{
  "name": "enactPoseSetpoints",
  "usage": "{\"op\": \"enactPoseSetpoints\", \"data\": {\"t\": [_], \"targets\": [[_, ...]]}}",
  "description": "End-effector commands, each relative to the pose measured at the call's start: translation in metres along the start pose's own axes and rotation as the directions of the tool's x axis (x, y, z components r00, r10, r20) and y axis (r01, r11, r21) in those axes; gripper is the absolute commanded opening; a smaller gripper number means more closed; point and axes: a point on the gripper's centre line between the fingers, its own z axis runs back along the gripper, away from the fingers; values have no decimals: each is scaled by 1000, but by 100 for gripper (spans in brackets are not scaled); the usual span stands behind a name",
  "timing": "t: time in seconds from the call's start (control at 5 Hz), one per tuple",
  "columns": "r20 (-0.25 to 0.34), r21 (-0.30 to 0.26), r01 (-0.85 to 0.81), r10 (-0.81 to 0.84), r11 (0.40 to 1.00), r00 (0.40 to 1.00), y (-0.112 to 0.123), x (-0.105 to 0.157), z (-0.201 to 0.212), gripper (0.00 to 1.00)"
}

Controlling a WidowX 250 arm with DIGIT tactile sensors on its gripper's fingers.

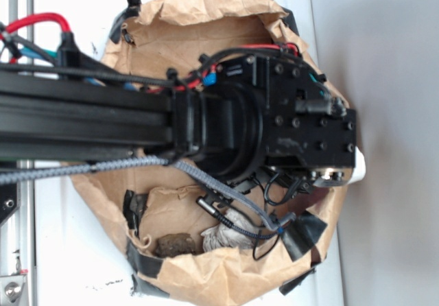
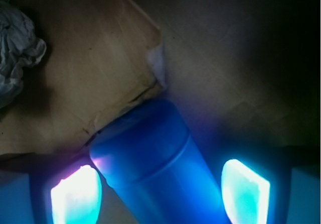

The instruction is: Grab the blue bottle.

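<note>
In the wrist view the blue bottle [image 2: 150, 148] lies on the brown paper floor, its cylindrical body running from the centre down to the bottom edge. My gripper [image 2: 160, 189] is open and straddles it. The left fingertip [image 2: 75, 194] is right against the bottle's side. The right fingertip [image 2: 246, 189] stands a little apart from it. Both pads glow bright cyan. In the exterior view the black arm [image 1: 260, 127] reaches down into a brown paper bag [image 1: 206, 4] and hides both the fingers and the bottle.
Crumpled grey-white paper [image 2: 15, 43] lies at the left, also visible in the bag [image 1: 230, 234] beside a dark brown lump [image 1: 175, 244]. A cardboard flap [image 2: 90, 58] ends just above the bottle. Bag walls with black tape [image 1: 302, 234] surround the arm.
</note>
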Motion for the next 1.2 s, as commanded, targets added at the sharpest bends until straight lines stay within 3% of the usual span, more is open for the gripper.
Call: {"op": "enactPoseSetpoints", "data": {"t": [0.0, 0.2, 0.4, 0.6, 0.8, 1.0], "targets": [[56, 111, 3, -10, 994, 998, -10, -2, -6, 0], [67, 104, -5, -2, 995, 998, -6, -2, 0, 0], [101, 66, -13, 6, 998, 995, -9, -4, 37, 0], [179, 68, -54, 41, 996, 983, -14, -7, 88, 0], [198, 71, -89, 74, 993, 977, -23, -14, 137, 0], [178, 79, -157, 141, 984, 974, -14, -15, 161, 0]]}}
